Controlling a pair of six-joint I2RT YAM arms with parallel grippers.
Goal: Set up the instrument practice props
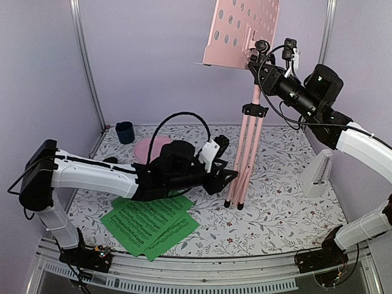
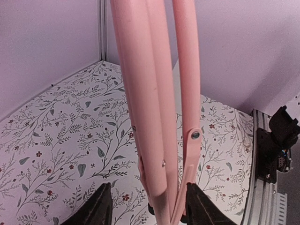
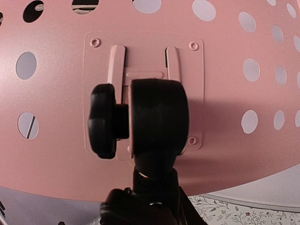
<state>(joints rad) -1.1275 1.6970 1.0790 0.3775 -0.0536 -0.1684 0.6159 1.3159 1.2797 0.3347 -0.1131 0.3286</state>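
Observation:
The pink music stand (image 1: 242,27) stands upright at mid-table with its tripod legs (image 1: 245,171) folded close together. My left gripper (image 1: 231,176) reaches in low from the left, its jaws open around the legs (image 2: 145,93). In the left wrist view the right finger (image 2: 197,206) touches a leg brace and the left finger (image 2: 101,206) stands apart. My right gripper (image 1: 258,64) is shut on the black neck under the perforated desk (image 3: 61,154), beside the knob (image 3: 103,122). Green sheet-music pages (image 1: 150,223) lie flat at front left. The white metronome (image 1: 318,174) stands at right.
A pink plate (image 1: 150,147) lies behind my left arm, and a dark blue cup (image 1: 125,131) sits in the back left corner. Metal frame posts (image 1: 86,61) rise at the back corners. The floral table cloth (image 1: 275,208) shows between stand and metronome.

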